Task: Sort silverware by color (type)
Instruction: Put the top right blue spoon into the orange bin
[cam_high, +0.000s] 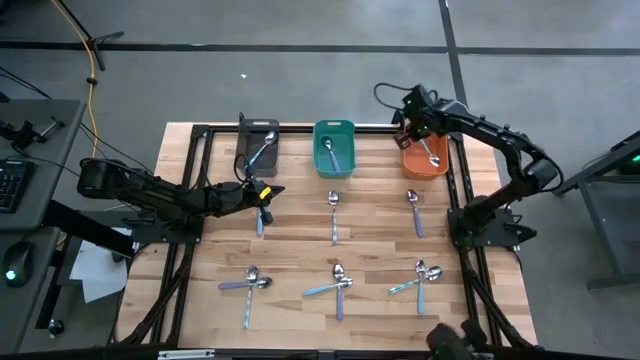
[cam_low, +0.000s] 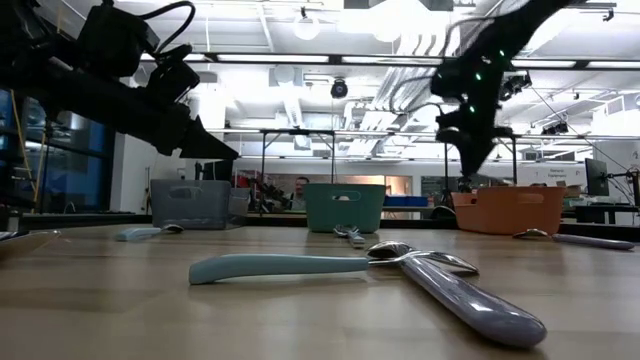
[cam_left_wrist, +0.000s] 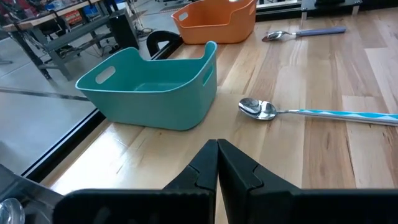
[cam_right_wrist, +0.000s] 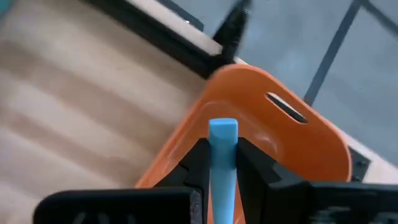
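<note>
My right gripper (cam_high: 404, 130) hangs over the orange bin (cam_high: 425, 160) at the far right and is shut on a light-blue spoon handle (cam_right_wrist: 222, 134); that spoon's bowl shows over the bin. My left gripper (cam_high: 265, 192) is shut and holds nothing, hovering just in front of the dark grey bin (cam_high: 257, 148), with a light-blue spoon (cam_high: 260, 216) lying on the table below it. Single spoons lie at mid-table (cam_high: 334, 215) and right of it (cam_high: 414, 212). Crossed pairs lie near the front (cam_high: 250, 285) (cam_high: 338, 280) (cam_high: 422, 275). The grey and teal bins each hold a spoon. My right gripper pinches the light-blue spoon by its handle (cam_right_wrist: 222, 163) between the two fingers, lifted clear above the orange bin (cam_right_wrist: 273, 118). The handle runs along the fingers, and its squared free end (cam_right_wrist: 222, 126) sticks out past the fingertips. The bowl end shows past the gripper.
The teal bin (cam_high: 334, 148) stands between the grey and orange bins along the far edge. A black frame (cam_high: 200, 135) runs around the wooden table top. In the left wrist view a patterned blue spoon (cam_left_wrist: 311, 112) lies beside the teal bin (cam_left_wrist: 149, 87).
</note>
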